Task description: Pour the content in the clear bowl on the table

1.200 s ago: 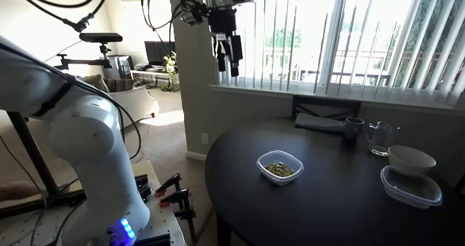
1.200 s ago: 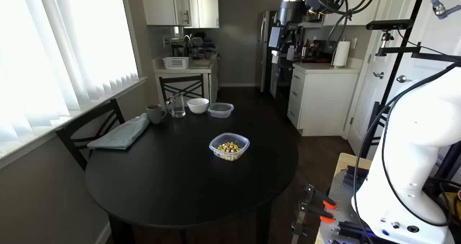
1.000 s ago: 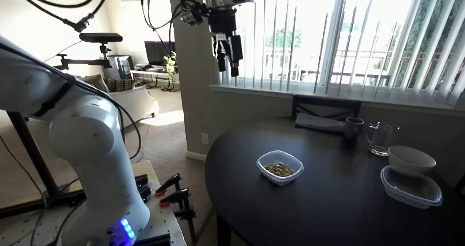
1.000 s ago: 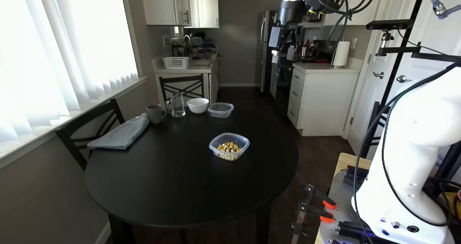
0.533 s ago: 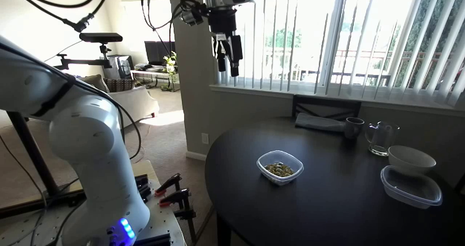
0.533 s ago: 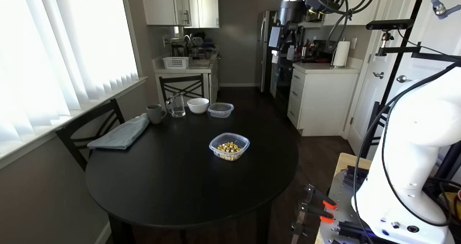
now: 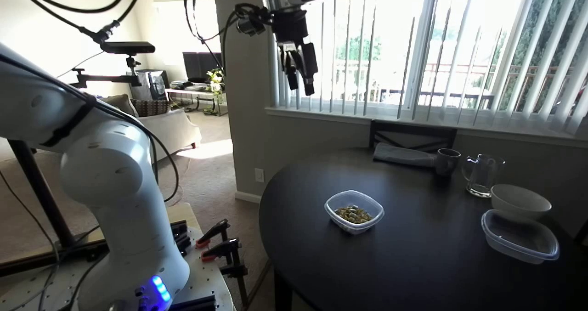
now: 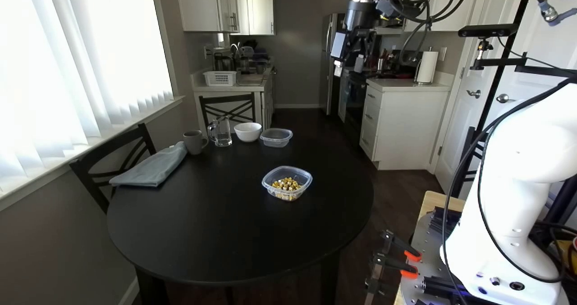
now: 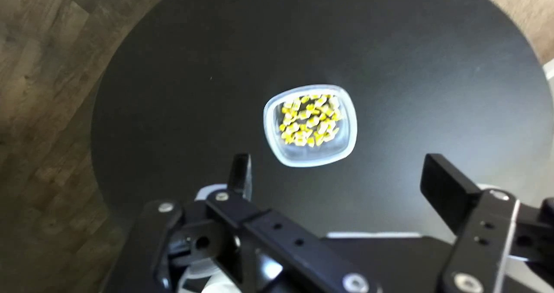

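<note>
Gripper (image 7: 301, 86) had shifted since half a second back: in an exterior view it sat farther across the window (image 7: 395, 49), leaning a bit more. Clear bowl (image 9: 309, 156) and the other tabletop items matched the earlier frame. Wrist view showed the fingers (image 9: 450, 191) spread wide, big gap between the tips. I had them well above the table (image 8: 216, 233), well apart from the bowl, pointing down. Tips were too small in the exterior views to judge the gap, so I went by the wrist view.

Task status: the yellow-and-white bits (image 9: 312, 121) I could see all lay in the clear bowl, loosely bunched on its floor, dark gaps showing through. Bowl stood upright on the table, off-centre toward the arm (image 8: 514, 206).

Rest of the table, from the far end in an exterior view: tub (image 8: 276, 143), white bowl (image 8: 247, 134) just beside it, glass mug (image 8: 222, 136) next, grey mug (image 8: 193, 143) after that, then a folded cloth (image 8: 151, 167) near a chair (image 8: 108, 149). Couldn't tell whether tub and white bowl touched. Second chair (image 8: 227, 98) stood past the far edge.

Red-tipped clamps (image 7: 225, 247) sat at the edge of the arm's stand (image 7: 204, 274); blue lights (image 7: 161, 288) glowed on its base.
</note>
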Available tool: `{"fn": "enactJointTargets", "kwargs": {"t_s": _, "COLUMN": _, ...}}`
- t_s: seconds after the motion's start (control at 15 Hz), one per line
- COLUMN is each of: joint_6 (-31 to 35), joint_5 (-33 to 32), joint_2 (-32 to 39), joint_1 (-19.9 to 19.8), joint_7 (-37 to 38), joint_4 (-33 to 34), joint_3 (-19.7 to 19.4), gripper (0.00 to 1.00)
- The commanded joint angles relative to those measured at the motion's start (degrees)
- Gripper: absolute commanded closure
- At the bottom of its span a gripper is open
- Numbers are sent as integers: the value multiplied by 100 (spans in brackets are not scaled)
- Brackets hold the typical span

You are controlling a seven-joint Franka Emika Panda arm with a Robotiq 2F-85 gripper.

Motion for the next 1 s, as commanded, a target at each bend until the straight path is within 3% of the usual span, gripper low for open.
{"fn": "enactJointTargets", "kwargs": {"t_s": 0.0, "joint_6": 1466, "joint_5": -339, "joint_2": 704, "joint_1": -380, "joint_7": 145, "joint_4": -311, "joint_3": -221, "gripper": 0}}
{"fn": "enactJointTargets", "kwargs": {"t_s": 0.2, "joint_6": 2188, "joint_5": -190, "joint_2": 1796, "joint_1": -453, "joint_7": 225, "joint_4": -235, "joint_3": -342, "gripper": 0}}
{"fn": "enactJointTargets", "kwargs": {"t_s": 0.47, "joint_6": 3111, "joint_5": 105, "joint_2": 3335, "joint_1": -244, "joint_7": 234, "joint_4": 77, "joint_3": -339, "gripper": 0}}
{"fn": "enactJointTargets", "kwargs": {"t_s": 0.73, "joint_6": 3138, "joint_5": 937, "joint_2": 4920, "joint_1": -134, "joint_7": 8, "joint_4": 875, "joint_3": -476, "gripper": 0}}
{"fn": "enactJointTargets", "kwargs": {"t_s": 0.93, "joint_6": 3128, "joint_5": 1102, "joint_2": 6083, "joint_1": -180, "joint_7": 199, "joint_4": 1716, "joint_3": -503, "gripper": 0}}
